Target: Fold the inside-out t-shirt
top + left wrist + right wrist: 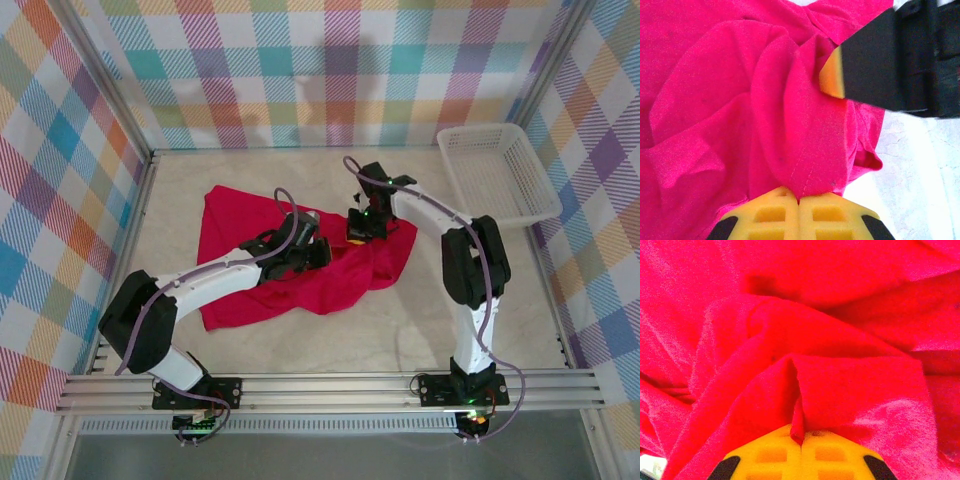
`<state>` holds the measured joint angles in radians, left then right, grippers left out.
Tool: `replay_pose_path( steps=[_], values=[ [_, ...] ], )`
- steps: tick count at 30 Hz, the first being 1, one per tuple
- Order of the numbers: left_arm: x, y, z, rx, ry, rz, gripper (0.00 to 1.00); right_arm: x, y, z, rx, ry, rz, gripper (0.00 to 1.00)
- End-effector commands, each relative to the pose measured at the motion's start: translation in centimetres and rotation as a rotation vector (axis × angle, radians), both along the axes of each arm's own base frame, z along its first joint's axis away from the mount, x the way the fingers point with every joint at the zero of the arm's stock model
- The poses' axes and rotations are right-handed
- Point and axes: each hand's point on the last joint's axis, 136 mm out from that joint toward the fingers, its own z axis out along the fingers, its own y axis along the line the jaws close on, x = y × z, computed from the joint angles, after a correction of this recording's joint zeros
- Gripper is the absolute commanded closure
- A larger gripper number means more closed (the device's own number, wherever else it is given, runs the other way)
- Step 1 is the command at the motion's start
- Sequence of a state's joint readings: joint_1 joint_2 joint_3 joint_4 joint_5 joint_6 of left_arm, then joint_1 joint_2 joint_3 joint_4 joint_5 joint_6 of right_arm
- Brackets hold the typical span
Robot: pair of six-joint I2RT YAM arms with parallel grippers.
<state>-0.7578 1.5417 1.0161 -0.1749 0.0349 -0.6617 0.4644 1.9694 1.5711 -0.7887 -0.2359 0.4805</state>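
The inside-out t-shirt [255, 270] is a crumpled bright red cloth in the middle of the table. My left gripper [318, 250] sits over its centre, shut on a pinched ridge of the red fabric [812, 165], its yellow pads [777, 212] pressed together. My right gripper [358, 228] is at the shirt's right part, close to the left one. It is shut on a thin fold of the t-shirt [840, 390] that sticks up between its yellow pads [835, 455]. In the left wrist view the right gripper's black finger with its yellow tip [832, 75] presses on the cloth.
A white plastic basket [497, 172] stands at the back right of the marble tabletop [440, 320]. Plaid walls [330, 70] close in the back and both sides. A metal rail [330, 388] with both arm bases runs along the near edge.
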Motion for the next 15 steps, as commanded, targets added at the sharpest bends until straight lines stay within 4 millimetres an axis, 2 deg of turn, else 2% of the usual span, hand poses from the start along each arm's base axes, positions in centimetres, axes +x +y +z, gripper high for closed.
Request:
replay_pose_path(
  steps=[1,4,8,11,15],
  values=[
    [-0.2,0.1,1.1,-0.003,-0.028,-0.002,1.00,-0.2,-0.9,6.5,0.007,-0.119,0.020,1.00],
    [-0.1,0.2,1.1,0.002,-0.031,0.000,1.00,-1.4,-1.9,9.7,0.005,-0.163,0.027,1.00],
    [-0.1,0.2,1.1,0.005,-0.032,0.002,1.00,-3.4,-3.2,12.5,0.028,-0.223,0.027,0.95],
    [-0.1,-0.2,1.0,-0.010,-0.024,-0.005,1.00,-5.3,-4.2,12.4,0.043,-0.237,0.019,0.95],
    [-0.2,-0.8,0.9,-0.038,-0.013,-0.019,1.00,-7.4,-6.0,9.4,0.039,-0.201,-0.022,1.00]
  ],
)
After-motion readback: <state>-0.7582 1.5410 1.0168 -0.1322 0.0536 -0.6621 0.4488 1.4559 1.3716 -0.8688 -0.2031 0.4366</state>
